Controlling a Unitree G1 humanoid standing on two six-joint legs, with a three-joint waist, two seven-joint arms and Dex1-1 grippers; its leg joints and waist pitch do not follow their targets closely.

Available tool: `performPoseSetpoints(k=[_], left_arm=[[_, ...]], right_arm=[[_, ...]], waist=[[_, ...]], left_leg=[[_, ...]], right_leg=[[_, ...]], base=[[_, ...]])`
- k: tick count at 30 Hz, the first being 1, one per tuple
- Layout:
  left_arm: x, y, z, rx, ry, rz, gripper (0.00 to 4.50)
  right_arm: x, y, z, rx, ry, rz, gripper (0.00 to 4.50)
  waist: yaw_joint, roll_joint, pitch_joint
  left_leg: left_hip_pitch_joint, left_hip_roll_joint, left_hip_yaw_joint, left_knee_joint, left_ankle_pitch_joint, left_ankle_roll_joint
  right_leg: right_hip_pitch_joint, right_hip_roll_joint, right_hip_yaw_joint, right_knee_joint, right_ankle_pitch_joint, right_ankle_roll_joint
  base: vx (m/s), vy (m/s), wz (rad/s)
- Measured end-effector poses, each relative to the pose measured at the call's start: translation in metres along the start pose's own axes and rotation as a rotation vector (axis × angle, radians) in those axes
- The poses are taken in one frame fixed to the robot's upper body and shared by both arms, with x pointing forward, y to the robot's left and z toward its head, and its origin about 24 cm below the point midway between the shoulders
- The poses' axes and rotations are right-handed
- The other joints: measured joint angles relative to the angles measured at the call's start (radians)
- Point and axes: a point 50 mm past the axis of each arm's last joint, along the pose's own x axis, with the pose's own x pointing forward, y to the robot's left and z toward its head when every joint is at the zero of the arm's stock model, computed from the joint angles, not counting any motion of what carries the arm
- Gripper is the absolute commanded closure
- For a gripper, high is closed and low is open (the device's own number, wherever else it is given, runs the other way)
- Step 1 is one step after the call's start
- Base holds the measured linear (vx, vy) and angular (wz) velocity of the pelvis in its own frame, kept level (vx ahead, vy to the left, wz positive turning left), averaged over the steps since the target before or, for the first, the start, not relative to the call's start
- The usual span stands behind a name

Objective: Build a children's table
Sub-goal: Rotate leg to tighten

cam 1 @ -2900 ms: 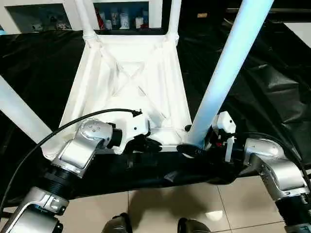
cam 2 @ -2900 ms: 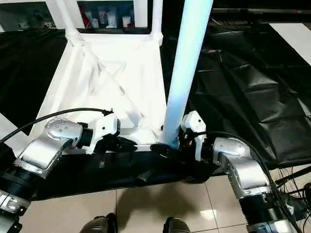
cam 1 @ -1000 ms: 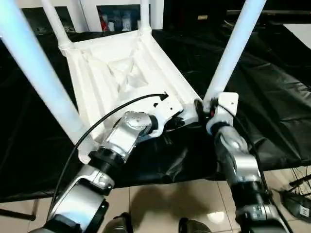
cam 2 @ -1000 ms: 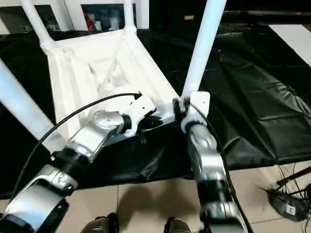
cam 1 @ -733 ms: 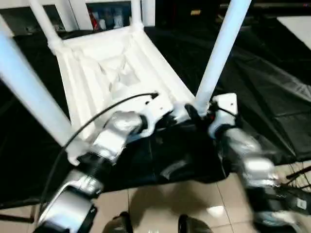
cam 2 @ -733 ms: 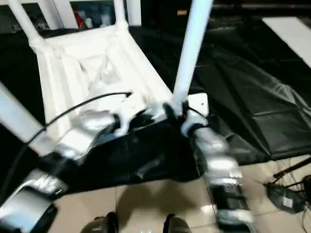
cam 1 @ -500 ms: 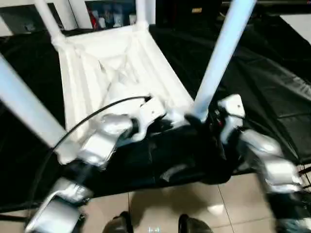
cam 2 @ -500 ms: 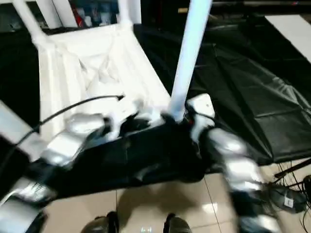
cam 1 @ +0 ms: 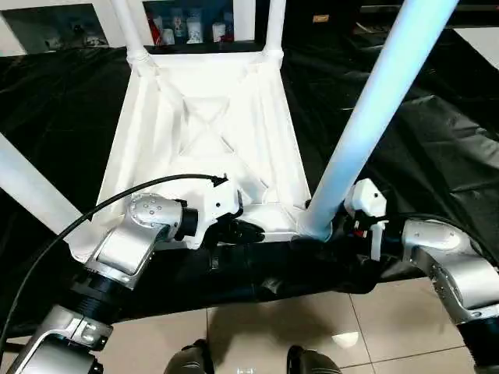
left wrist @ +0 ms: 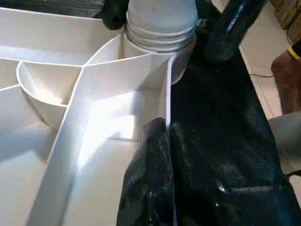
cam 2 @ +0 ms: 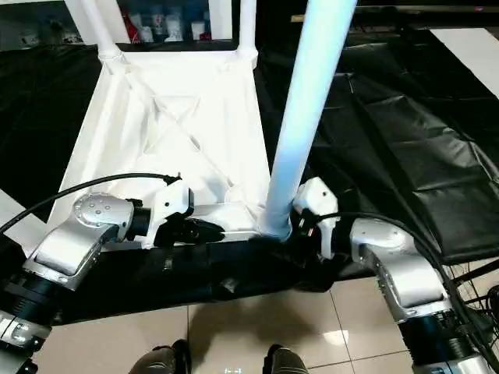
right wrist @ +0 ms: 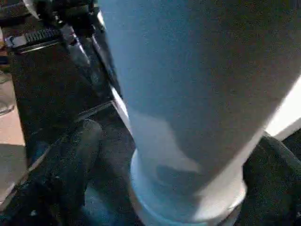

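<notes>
A black plastic sheet (cam 1: 437,148) covers the work surface, with pale floor tiles (cam 1: 257,343) showing at its near edge. On the sheet lies the children's table top (cam 1: 207,148), upside down, ribbed underside facing up. All four white legs stand in its corner sockets — two far legs (cam 1: 269,31) at the back, one near left leg (cam 1: 31,191) and the near right leg (cam 1: 374,109) rising tall beside the right arm. The left gripper (left wrist: 162,141) has its jaws closed on the thin near rim of the top, one black finger on each side of the wall. The right gripper (right wrist: 160,188) holds the base of the near right leg, jaws clamped around it just above the socket.
</notes>
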Motion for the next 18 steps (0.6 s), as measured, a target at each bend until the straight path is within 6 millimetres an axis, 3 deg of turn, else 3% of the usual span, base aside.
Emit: performPoseSetpoints(k=[8, 14, 18], left_arm=[[-0.0002, 0.0007, -0.0007, -0.003, 0.002, -0.002, 4.50], [-0.0004, 0.0005, -0.0011, -0.004, 0.003, -0.008, 4.50], [-0.0004, 0.0005, -0.0012, -0.005, 0.004, -0.008, 4.50]], right_arm=[[-0.0002, -0.0036, -0.0018, 0.003, 0.007, -0.008, 0.94], [-0.0008, -0.0044, -0.0026, 0.000, 0.014, -0.012, 1.68], [-0.0006, -0.0046, -0.0028, -0.002, 0.013, -0.011, 1.77]], waist=[[0.000, 0.000, 0.000], [0.000, -0.002, -0.001], [0.000, -0.002, -0.001]], left_leg=[[0.000, 0.001, -0.001, 0.008, 0.000, 0.000], [0.000, 0.000, -0.001, 0.009, 0.000, 0.000], [0.000, 0.000, -0.001, 0.010, 0.000, 0.000]], right_leg=[[0.000, 0.000, 0.000, 0.009, -0.001, -0.001], [0.000, 0.000, 0.000, 0.010, -0.001, -0.001], [0.000, 0.000, 0.000, 0.010, -0.001, -0.001]], base=[[0.000, 0.000, 0.00], [0.000, 0.000, 0.00], [0.000, 0.000, 0.00]])
